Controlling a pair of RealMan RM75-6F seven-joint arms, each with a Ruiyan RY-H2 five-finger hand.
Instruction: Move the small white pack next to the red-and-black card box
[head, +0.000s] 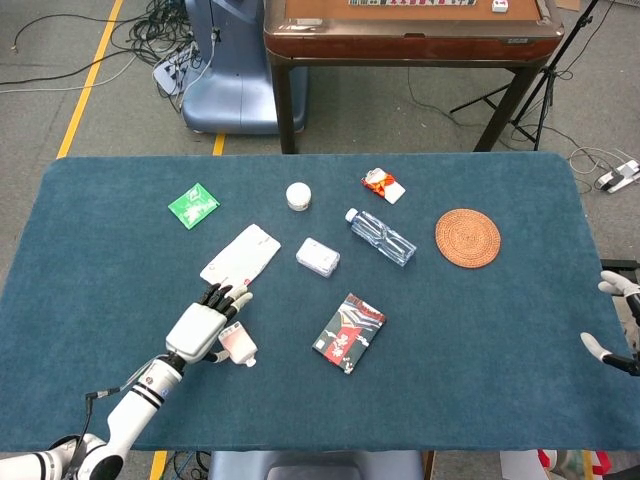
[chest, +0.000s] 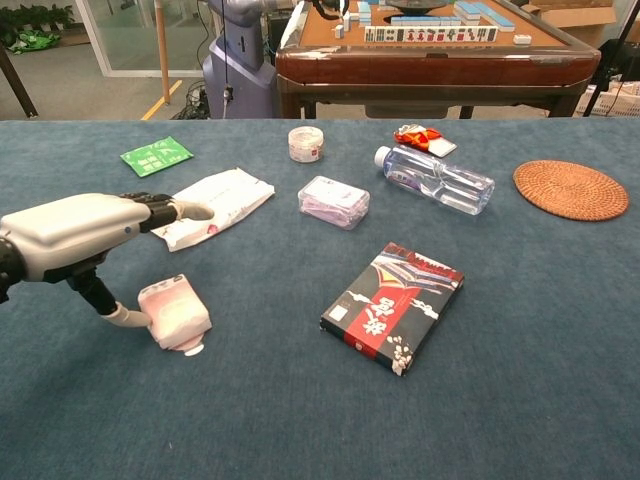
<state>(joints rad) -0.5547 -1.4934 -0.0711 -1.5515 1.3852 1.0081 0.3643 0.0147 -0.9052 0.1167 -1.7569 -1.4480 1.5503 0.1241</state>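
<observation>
The small white pack (head: 238, 343) (chest: 175, 313) lies on the blue tabletop, left of centre near the front. My left hand (head: 200, 325) (chest: 75, 230) hovers over its left side. The thumb touches the pack's left edge, and the other fingers stretch out flat past it toward the back. The red-and-black card box (head: 349, 332) (chest: 393, 303) lies flat to the right of the pack, with a clear gap between them. My right hand (head: 618, 292) shows only at the table's right edge, fingers apart and holding nothing.
A long white pouch (head: 240, 258) lies just beyond my left fingers. Further back are a green sachet (head: 193, 205), a white jar (head: 298, 196), a wrapped tissue pack (head: 318, 257), a water bottle (head: 381, 236), a red snack packet (head: 383, 185) and a woven coaster (head: 467, 237).
</observation>
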